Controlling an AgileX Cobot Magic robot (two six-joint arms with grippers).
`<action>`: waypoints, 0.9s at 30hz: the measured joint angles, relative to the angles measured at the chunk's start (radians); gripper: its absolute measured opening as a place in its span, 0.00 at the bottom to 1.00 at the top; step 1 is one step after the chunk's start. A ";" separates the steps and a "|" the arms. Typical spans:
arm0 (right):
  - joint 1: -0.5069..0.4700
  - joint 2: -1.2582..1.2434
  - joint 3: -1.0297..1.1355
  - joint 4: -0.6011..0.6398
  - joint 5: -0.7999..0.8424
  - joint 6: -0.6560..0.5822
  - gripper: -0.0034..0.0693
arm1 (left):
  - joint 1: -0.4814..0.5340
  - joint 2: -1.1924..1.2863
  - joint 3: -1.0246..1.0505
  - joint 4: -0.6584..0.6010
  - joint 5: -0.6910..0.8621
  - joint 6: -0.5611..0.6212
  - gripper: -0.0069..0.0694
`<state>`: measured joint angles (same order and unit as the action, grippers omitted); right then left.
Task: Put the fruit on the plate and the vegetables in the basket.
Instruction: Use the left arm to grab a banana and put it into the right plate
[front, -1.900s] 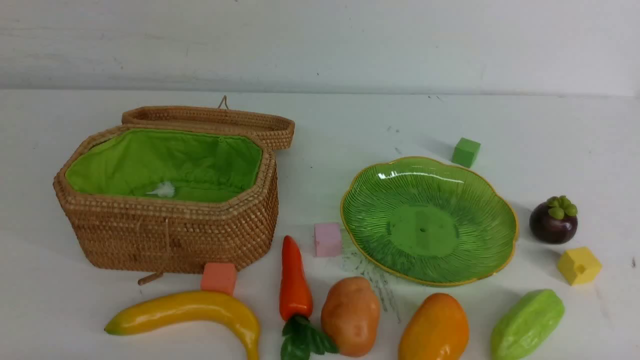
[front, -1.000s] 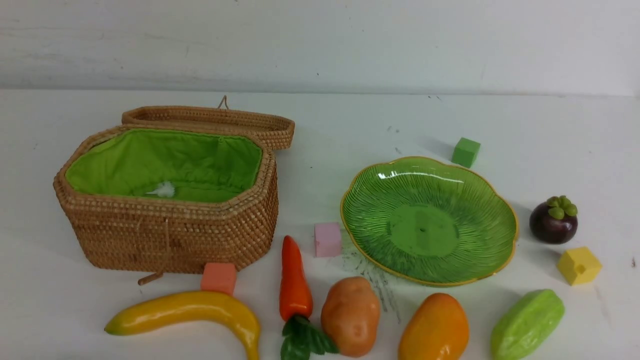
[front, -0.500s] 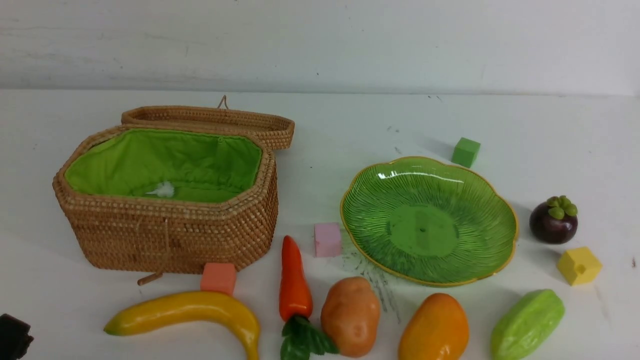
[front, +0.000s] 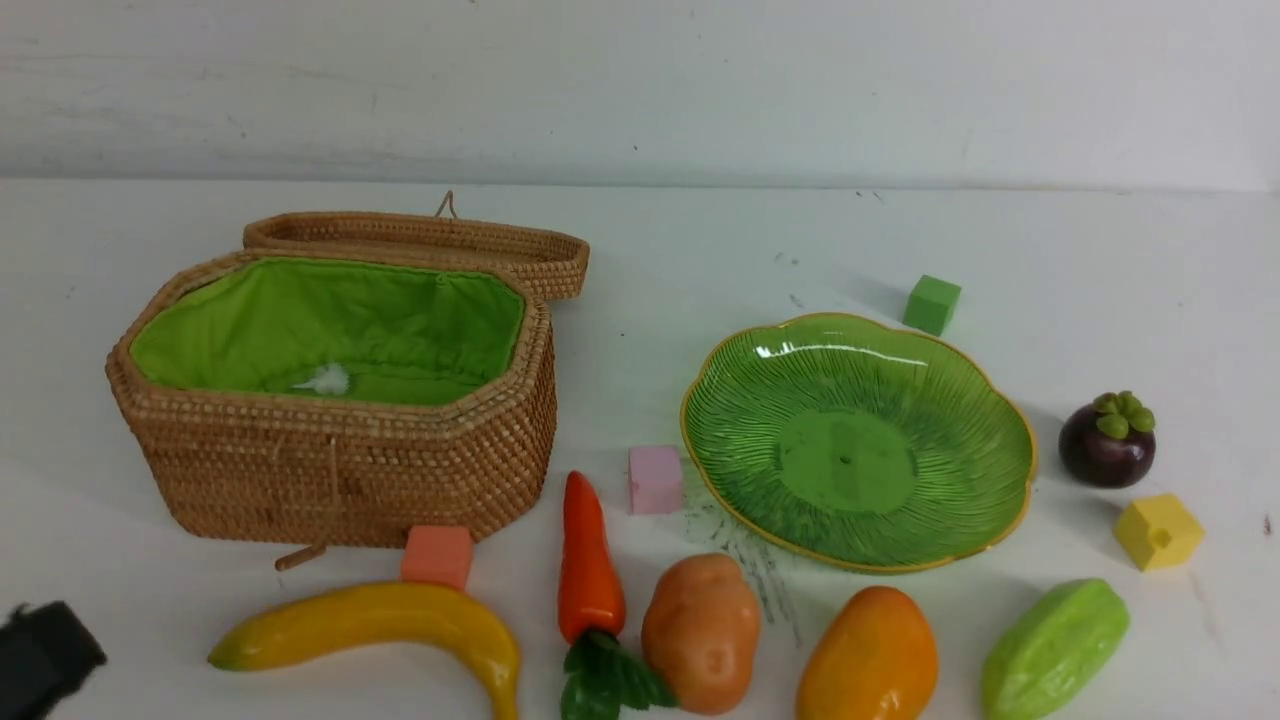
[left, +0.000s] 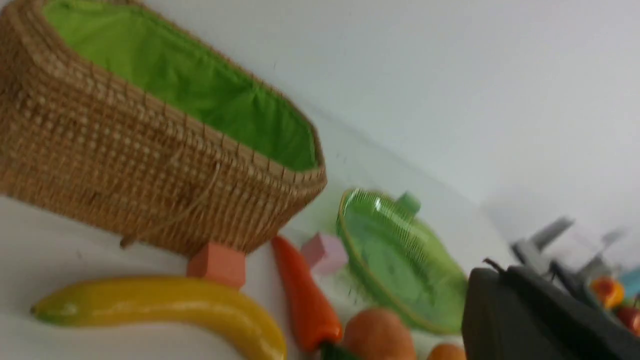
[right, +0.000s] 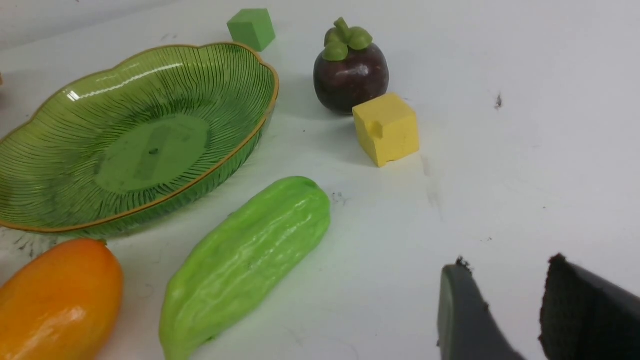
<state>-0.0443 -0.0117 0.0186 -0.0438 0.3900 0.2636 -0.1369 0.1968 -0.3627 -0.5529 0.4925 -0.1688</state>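
The open wicker basket (front: 340, 470) with green lining stands at the left, and the green plate (front: 900, 400) at the right holds nothing. Along the front lie the banana (front: 380, 625), the carrot (front: 588, 560), the potato (front: 700, 630) and the mango (front: 868, 655). The mangosteen (front: 1106, 442) sits right of the plate. My left gripper (front: 40, 660) shows at the bottom left corner, left of the banana's tip. Its jaws are shut and hold nothing, seen blurred in the left wrist view (left: 500, 280). My right gripper (right: 506, 261) is open above bare table, right of the mangosteen (right: 350, 70).
A light green bumpy toy piece (front: 1053, 645) lies right of the mango. Foam cubes are scattered about: orange (front: 437, 555) against the basket front, pink (front: 655, 479) beside the plate, green (front: 932, 304) behind it, yellow (front: 1158, 531) near the mangosteen. The basket lid (front: 420, 240) hangs open behind.
My left gripper has come into the front view at the bottom left corner and moved further in. No toy, the basket or the plate has moved.
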 joint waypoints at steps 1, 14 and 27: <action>0.000 0.000 0.000 -0.003 0.000 0.000 0.38 | 0.000 0.046 -0.032 -0.004 0.060 0.035 0.07; 0.000 0.000 0.009 0.242 -0.246 0.246 0.38 | 0.000 0.468 -0.250 -0.046 0.361 0.360 0.07; 0.240 0.190 -0.441 0.320 0.240 -0.005 0.12 | -0.184 0.742 -0.492 0.089 0.591 0.507 0.07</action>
<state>0.1958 0.1781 -0.4220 0.2759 0.6297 0.2591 -0.3214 0.9383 -0.8547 -0.4644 1.0839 0.3381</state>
